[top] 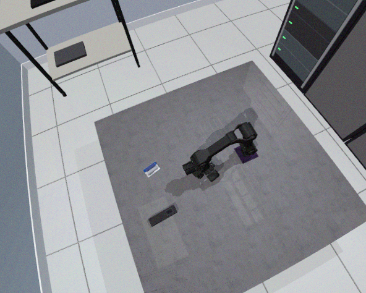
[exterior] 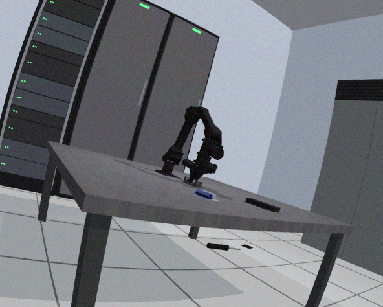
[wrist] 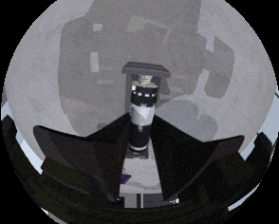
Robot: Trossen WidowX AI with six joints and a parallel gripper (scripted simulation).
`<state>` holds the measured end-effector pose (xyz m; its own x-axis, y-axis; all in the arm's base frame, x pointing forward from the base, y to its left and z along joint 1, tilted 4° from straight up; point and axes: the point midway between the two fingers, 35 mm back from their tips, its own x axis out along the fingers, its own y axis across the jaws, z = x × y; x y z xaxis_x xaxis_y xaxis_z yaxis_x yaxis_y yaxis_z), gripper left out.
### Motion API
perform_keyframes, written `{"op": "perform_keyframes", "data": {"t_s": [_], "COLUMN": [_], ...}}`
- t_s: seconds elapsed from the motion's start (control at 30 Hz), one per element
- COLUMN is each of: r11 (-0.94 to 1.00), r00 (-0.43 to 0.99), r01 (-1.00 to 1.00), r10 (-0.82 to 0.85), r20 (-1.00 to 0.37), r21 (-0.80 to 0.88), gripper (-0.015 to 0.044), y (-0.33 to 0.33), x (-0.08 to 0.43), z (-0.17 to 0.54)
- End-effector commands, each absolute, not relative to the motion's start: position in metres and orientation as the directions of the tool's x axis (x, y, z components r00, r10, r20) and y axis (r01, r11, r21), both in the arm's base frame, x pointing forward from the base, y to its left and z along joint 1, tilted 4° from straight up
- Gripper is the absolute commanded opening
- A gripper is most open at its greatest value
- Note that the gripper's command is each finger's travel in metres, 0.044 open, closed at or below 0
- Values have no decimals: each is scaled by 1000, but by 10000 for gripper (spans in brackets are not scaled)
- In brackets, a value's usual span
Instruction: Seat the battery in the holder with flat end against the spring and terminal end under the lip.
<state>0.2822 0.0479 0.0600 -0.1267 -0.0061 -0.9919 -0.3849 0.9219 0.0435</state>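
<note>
the tool (top: 202,174) (exterior: 193,181) (wrist: 139,118) hides parts of the battery (wrist: 143,114) and holder (wrist: 146,68).

Battery (wrist: 142,115): black, pale band round middle, row of small white marks on upper black part. Holder (wrist: 146,69): grey. Gripper (wrist: 139,118): black fingers. Arm (top: 217,146) (exterior: 182,134): black; base plate (top: 246,159) (exterior: 159,171): dark purple. Tabletop (top: 198,108) (exterior: 129,191): mottled grey. Floor (top: 71,213) (exterior: 136,282): pale tiles, dark grid lines. Rack lights (top: 290,22) (exterior: 44,19): green.

Your arm (top: 216,146) (exterior: 211,129) arches up from its base and bends down toward the desk. Your tool (exterior: 194,181) (wrist: 139,118) points downward at a tilt, low over the surface, its fingers closed on the battery.
</note>
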Motion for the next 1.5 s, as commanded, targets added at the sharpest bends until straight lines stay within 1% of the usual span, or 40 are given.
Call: {"op": "perform_keyframes", "data": {"t_s": [0.0,0.67,1.47], "r11": [920,918,918], "r00": [-93,-1,13], "r01": [-389,-395,-395], "r10": [13,44,41], "r20": [-996,-999,-999], "r21": [48,41,33], "gripper": [61,61,61], "y": [49,48,43], "x": [284,280,267], "z": [60,57,55]}}
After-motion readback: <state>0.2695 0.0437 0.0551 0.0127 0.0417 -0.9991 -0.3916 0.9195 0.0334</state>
